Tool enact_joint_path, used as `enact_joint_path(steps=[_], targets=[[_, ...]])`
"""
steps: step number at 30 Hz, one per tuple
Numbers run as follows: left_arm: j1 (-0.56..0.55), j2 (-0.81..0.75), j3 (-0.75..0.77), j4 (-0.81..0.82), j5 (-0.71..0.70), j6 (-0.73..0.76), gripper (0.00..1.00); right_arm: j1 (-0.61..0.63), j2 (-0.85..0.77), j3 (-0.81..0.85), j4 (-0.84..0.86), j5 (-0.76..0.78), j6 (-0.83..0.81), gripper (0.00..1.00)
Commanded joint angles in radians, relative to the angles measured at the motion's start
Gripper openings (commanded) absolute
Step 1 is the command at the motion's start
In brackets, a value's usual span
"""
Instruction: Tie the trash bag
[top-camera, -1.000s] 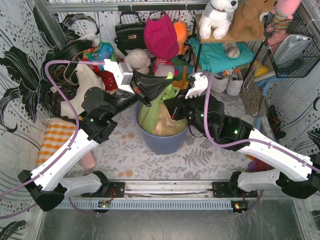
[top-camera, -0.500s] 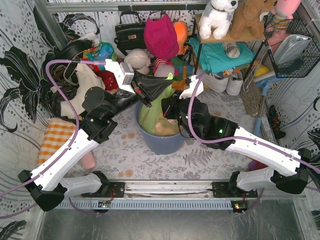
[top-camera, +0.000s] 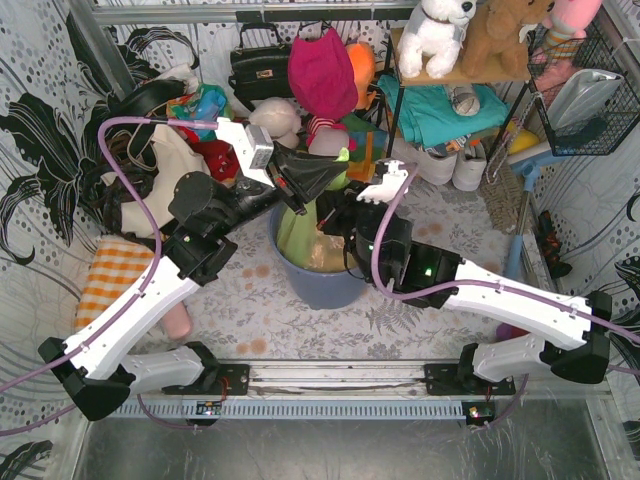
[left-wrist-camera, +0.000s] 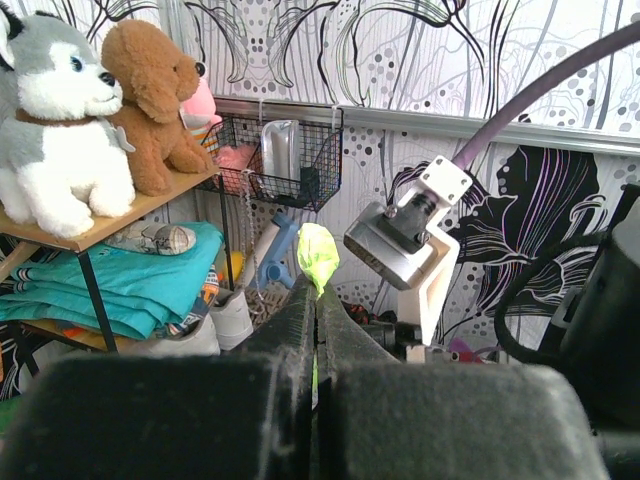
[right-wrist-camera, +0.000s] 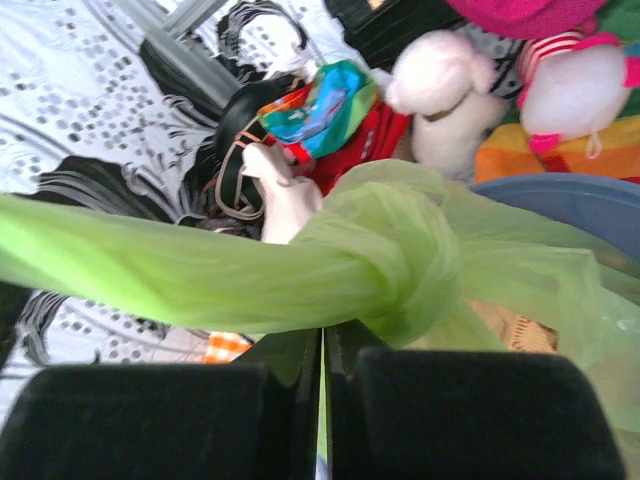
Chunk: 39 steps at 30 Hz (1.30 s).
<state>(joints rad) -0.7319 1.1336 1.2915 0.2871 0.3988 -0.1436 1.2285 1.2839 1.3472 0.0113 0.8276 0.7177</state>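
The light-green trash bag (top-camera: 318, 245) sits in the blue-grey bin (top-camera: 325, 288), with brown paper showing through. Its top is pulled up into twisted strands. My left gripper (top-camera: 332, 176) is shut on one strand above the bin. In the left wrist view a green tip (left-wrist-camera: 318, 256) pokes out past the closed left gripper (left-wrist-camera: 316, 300). My right gripper (top-camera: 335, 218) is just below and right of it, shut on the bag's other strand. In the right wrist view a loose knot (right-wrist-camera: 410, 268) lies just above the closed right gripper (right-wrist-camera: 323, 338), and a strand (right-wrist-camera: 150, 265) stretches left.
Behind the bin lie bags, clothes and soft toys (top-camera: 320, 75). A shelf with plush animals (top-camera: 440, 35) and a wire basket (top-camera: 585, 100) stand at the back right. An orange checked cloth (top-camera: 112, 275) lies at the left. The right wrist view shows the bin's rim (right-wrist-camera: 570, 195).
My right arm has swung left and its gripper has drawn in close under the left gripper. My left gripper has stayed in place with its strand.
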Motion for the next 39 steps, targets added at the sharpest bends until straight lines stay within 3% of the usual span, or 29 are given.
enact_joint_path(steps=[1, 10, 13, 17, 19, 28, 34, 39], targets=[[0.005, -0.020, 0.023, 0.017, 0.006, 0.011, 0.00, 0.002, 0.017, -0.038, 0.060, 0.123, -0.009, 0.00], [0.005, -0.034, 0.020, 0.000, 0.000, 0.015, 0.04, 0.000, -0.008, -0.088, 0.030, 0.214, 0.027, 0.00], [0.006, -0.042, 0.014, -0.007, -0.020, 0.016, 0.15, 0.001, -0.018, -0.110, 0.093, 0.219, -0.019, 0.00], [0.005, -0.076, -0.001, -0.029, -0.089, 0.026, 0.41, 0.002, -0.021, -0.113, 0.120, 0.213, -0.043, 0.00], [0.005, -0.096, -0.001, -0.053, -0.118, 0.042, 0.49, 0.001, -0.024, -0.113, 0.123, 0.211, -0.047, 0.00], [0.032, -0.167, 0.014, -0.239, -0.313, 0.068, 0.61, 0.002, -0.035, -0.113, 0.135, 0.217, -0.069, 0.00], [0.212, -0.138, -0.026, -0.299, -0.050, -0.047, 0.65, 0.001, -0.034, -0.105, 0.126, 0.209, -0.069, 0.00], [0.270, -0.114, -0.102, -0.262, 0.141, -0.089, 0.64, 0.001, -0.038, -0.108, 0.122, 0.209, -0.069, 0.00]])
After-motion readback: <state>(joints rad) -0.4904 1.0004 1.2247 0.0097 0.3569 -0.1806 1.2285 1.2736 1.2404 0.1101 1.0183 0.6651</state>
